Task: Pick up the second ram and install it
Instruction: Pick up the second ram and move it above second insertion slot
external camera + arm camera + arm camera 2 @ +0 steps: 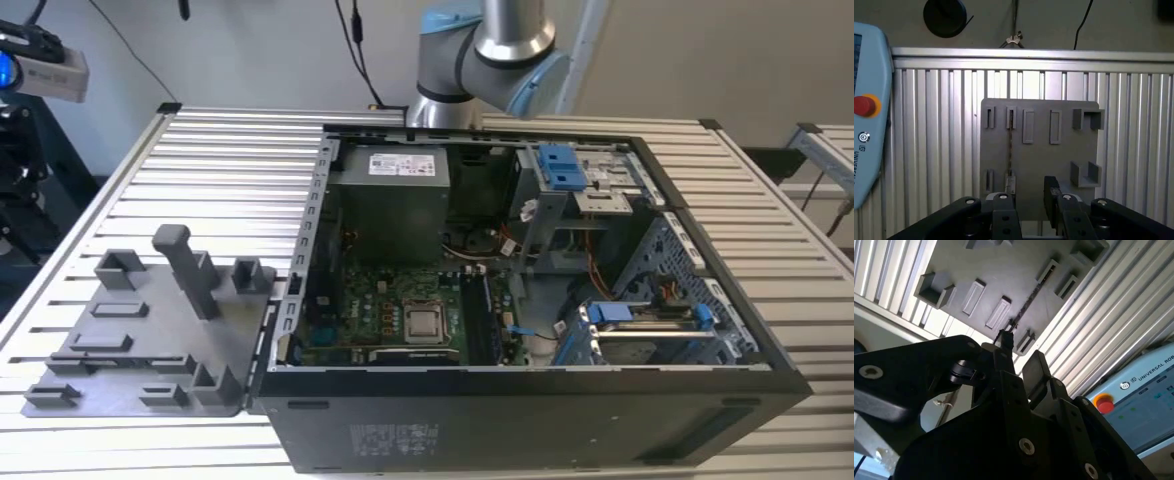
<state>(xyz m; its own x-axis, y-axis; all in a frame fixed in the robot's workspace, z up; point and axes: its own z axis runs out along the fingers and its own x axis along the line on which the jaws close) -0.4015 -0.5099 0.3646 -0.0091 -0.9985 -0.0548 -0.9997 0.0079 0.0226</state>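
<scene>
**A:** Where is the ram, and what are your fingers doing?

**B:** Your fingers (pixel 1052 190) are spread apart with nothing between them. The ram (pixel 1010 145) stands on edge in the grey plate (pixel 1064 150), beyond the fingertips and well apart from them. It lines up with one finger rather than with the gap.

**A:** What could go wrong for you from here?

**B:** Most likely that offset. If you came down as aligned, one finger could land on the ram's thin edge and tip or bend it.

**A:** And the counts?

**B:** One ram, one plate, two fingers, and one open case (pixel 534 410) on the worktop (pixel 227 170).
</scene>
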